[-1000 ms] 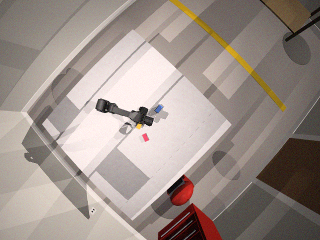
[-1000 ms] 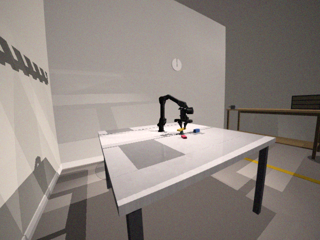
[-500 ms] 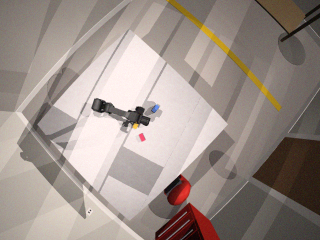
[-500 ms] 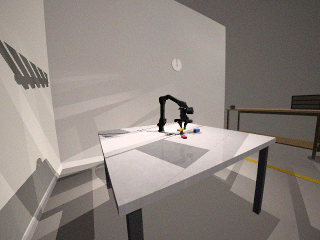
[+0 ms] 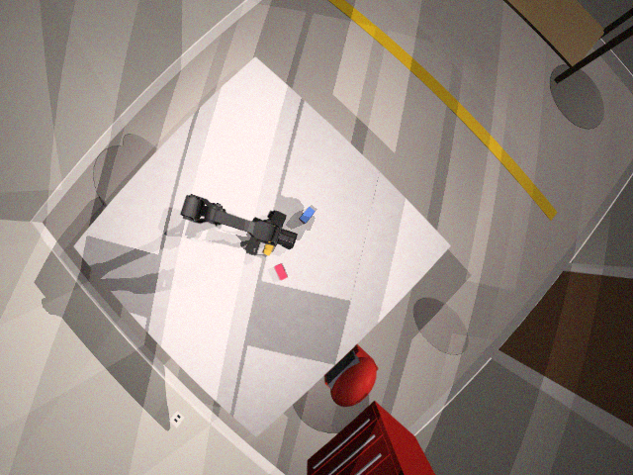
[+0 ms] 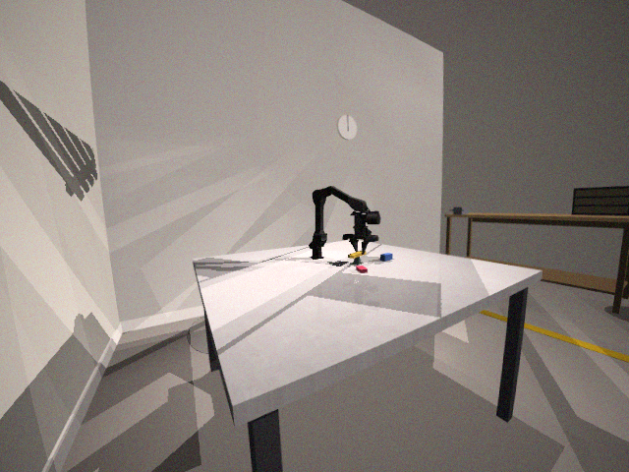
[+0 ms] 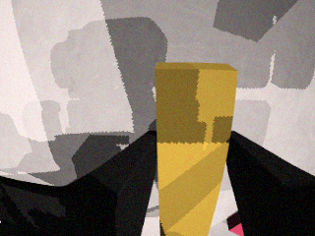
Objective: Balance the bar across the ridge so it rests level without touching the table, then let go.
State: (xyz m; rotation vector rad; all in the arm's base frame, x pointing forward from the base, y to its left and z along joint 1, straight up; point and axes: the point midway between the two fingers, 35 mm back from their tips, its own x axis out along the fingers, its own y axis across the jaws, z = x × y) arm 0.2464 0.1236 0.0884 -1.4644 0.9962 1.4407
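"Yellow bar, one: set across the dark ridge, raised above the table. Exact level: cannot be told."

"And the claw?"

"Black gripper, one: pointed down, fingers closed on the bar, one on either side, holding it."

"Arm?"

"Black arm, jointed, one: column upright, elbow bent high, forearm sloping down and outward, wrist folded so the claw drops to the bar."

"Loose pieces?"

"Pinkish-red block, one: on the table, near the ridge. Blue block, one: on the table, on the claw's other side, apart from it."

"Farther off?"

"Round pale clock, one: wall-hung. Wood-topped bench, one: well apart from the table."
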